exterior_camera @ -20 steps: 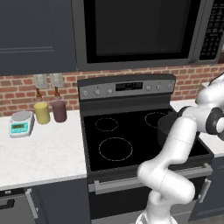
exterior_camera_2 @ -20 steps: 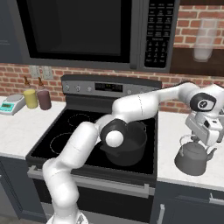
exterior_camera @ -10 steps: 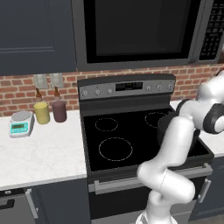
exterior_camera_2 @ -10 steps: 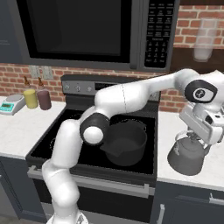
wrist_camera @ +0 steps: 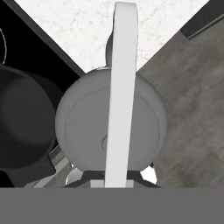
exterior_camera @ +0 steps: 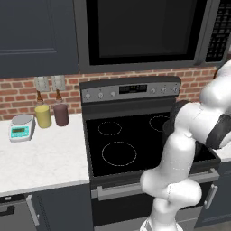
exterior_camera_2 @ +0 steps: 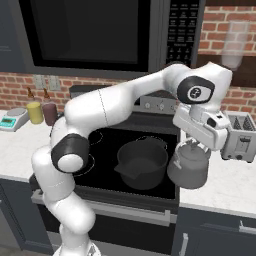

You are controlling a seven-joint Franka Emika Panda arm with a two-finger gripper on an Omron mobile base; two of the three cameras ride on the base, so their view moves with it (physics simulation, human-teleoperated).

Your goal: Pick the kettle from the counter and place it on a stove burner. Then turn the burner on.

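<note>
Lifted clear of the white speckled bench [exterior_camera_2: 235, 182] since a second ago, the small grey metal kettle [exterior_camera_2: 189, 165] hangs pinched by its handle in my claw [exterior_camera_2: 194, 144], beside the black pot [exterior_camera_2: 142, 162], burner next.

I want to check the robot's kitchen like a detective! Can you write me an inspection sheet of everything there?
Surface: white speckled counter on both sides of a black glass cooktop.
Job's things: kettle lifted, hanging by its handle over the cooktop's right front edge; large stove burner ring bare.
Clutter: black pot on the cooktop; scale, yellow jar, dark jar; toaster.
Pincer: pincer holds the kettle's handle.
Cables: nothing seen.
Surroundings: brick wall, microwave above, dark cabinets.
</note>
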